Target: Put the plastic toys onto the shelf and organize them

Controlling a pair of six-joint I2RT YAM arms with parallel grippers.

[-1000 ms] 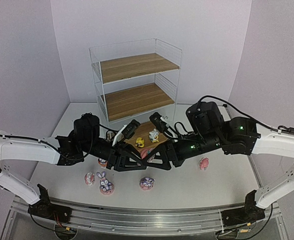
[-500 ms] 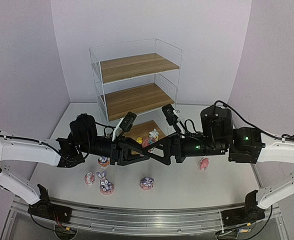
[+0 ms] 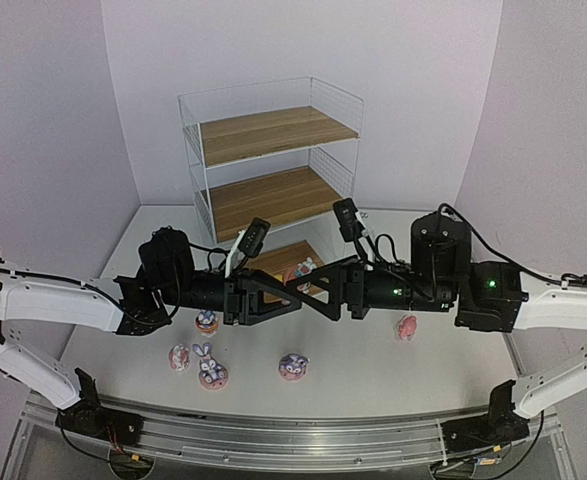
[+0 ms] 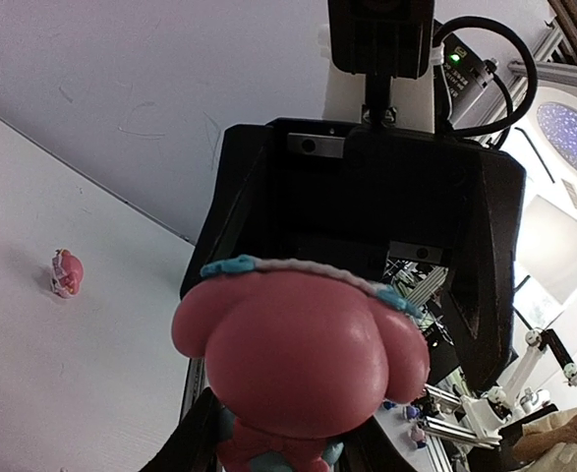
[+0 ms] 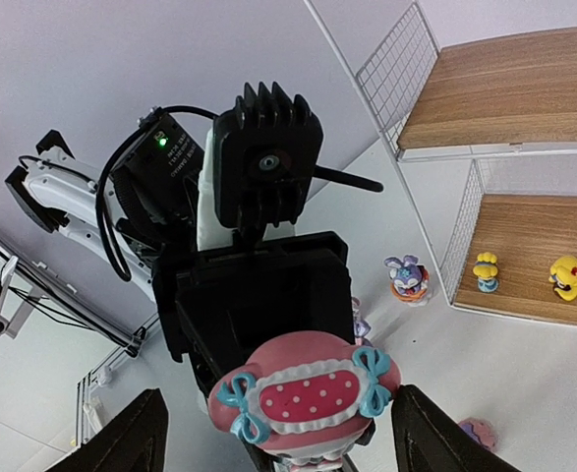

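A pink round toy with a dotted band and blue bows [image 5: 306, 393] hangs between my two grippers, which meet tip to tip above the table in front of the shelf [image 3: 273, 135]. My left gripper [image 3: 295, 296] is shut on it; in the left wrist view the toy's [image 4: 303, 354] smooth pink back fills the space at my left gripper [image 4: 288, 447]. My right gripper [image 3: 318, 287] is open, its fingers [image 5: 131, 433] spread wide on either side of the toy without touching it. Two yellow toys [image 5: 485, 270] stand on the shelf's bottom board.
Loose toys lie on the table: a small one [image 3: 207, 321], a pink one [image 3: 179, 356], a bunny [image 3: 211, 368], a purple one [image 3: 293, 366] and a pink one at the right [image 3: 406, 327]. Another bunny [image 5: 407, 275] stands by the shelf's corner.
Both arms have drawn up into one line, and the right gripper has risen. The grippers' meeting point has shifted up and slightly right.
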